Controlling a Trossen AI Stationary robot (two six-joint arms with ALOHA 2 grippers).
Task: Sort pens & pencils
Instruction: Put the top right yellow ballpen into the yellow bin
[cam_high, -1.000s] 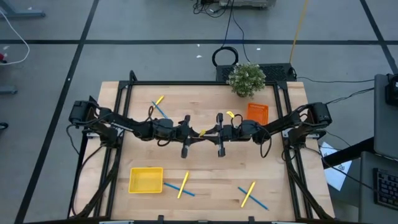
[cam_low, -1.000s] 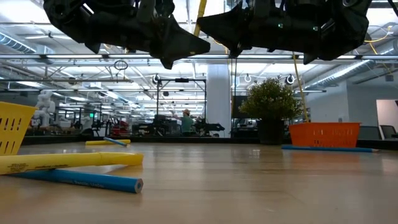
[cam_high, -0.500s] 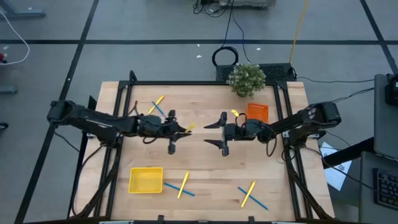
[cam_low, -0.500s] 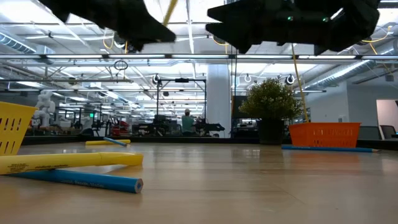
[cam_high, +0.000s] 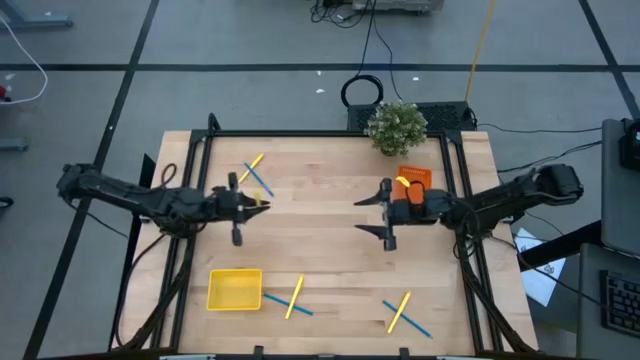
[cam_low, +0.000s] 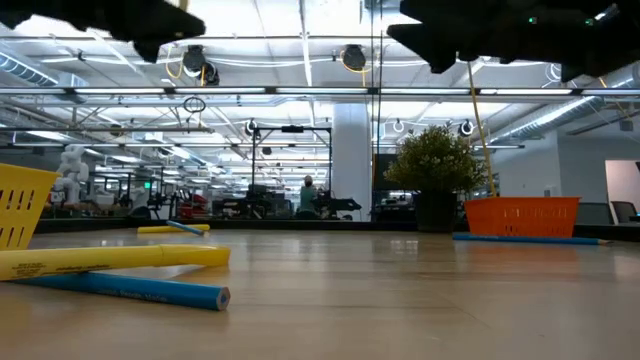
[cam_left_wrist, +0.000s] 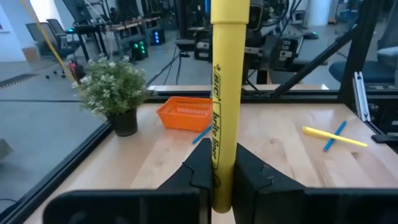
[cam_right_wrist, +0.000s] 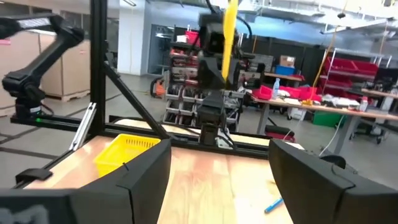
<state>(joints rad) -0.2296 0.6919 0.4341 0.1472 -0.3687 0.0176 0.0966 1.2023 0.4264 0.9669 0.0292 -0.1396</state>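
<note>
My left gripper hangs above the table's left half, shut on a yellow pen that stands upright in it. My right gripper is open in the air right of centre, next to the orange tray, with nothing between its fingers. Three crossed yellow-and-blue pairs lie flat on the wood: one at the far left, one by the yellow tray, one near the front right. A blue pen lies beside the orange tray. My left gripper pinches the yellow pen between its two fingers, close to the pen's lower end. The fingers come at it about level and lie across it. The pen is lifted clear of the table, upright, most of its length above the fingers.
A yellow tray sits near the front left, and a potted plant at the far edge behind the orange tray. Bare wood lies between the two grippers at the table's middle.
The two grippers met at the table's middle on the yellow pen. My right gripper has opened, let go and drawn back toward the right edge. My left gripper has kept hold and carried the pen toward the left edge, rising a little.
</note>
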